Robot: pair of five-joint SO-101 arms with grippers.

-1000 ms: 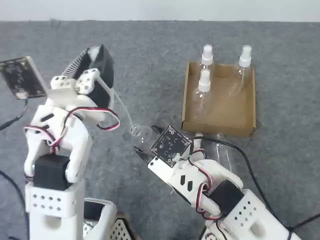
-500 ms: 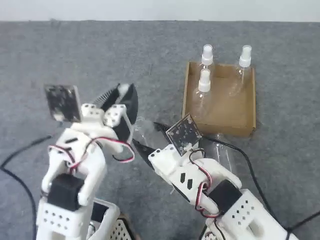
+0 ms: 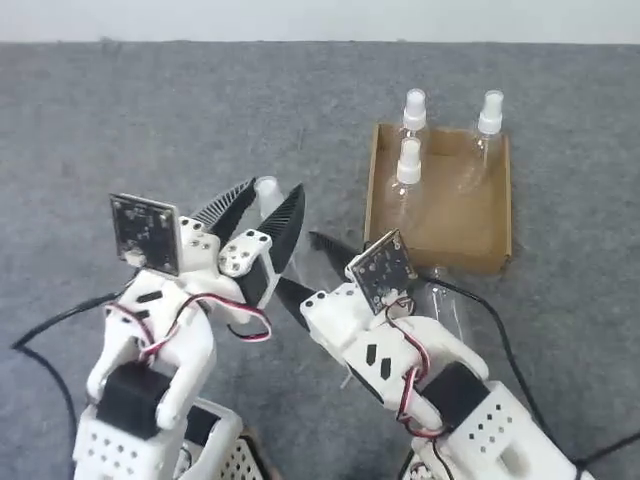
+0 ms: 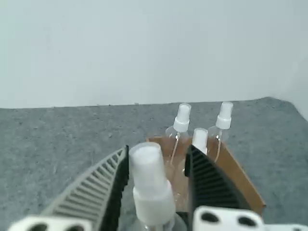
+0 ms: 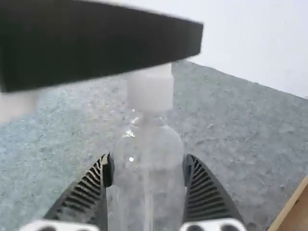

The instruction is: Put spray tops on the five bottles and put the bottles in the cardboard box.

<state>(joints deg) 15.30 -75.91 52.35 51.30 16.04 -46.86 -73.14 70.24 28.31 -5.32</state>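
Observation:
My right gripper (image 3: 292,258) (image 5: 147,161) is shut on a clear bottle (image 5: 147,159) in the middle of the grey table, left of the cardboard box (image 3: 372,190). A white spray top (image 3: 267,188) (image 4: 149,178) (image 5: 149,91) sits on that bottle's neck. My left gripper (image 3: 275,190) (image 4: 158,149) stands open around the top. One finger lies against the top and a gap shows beside the other. The box holds three bottles with tops (image 3: 410,190) (image 3: 413,110) (image 3: 485,130). Another clear bottle (image 3: 448,300) lies on the table in front of the box, beside my right arm.
A white perforated part of my own arm base sits at the near edge under my left arm. A black cable (image 3: 500,350) runs over the table by the right arm. Open grey mat stretches along the far left side.
My left arm swung right and down, bringing the spray top over the bottle in my right gripper. Its fingers now stand wider apart. The right gripper turned slightly toward it.

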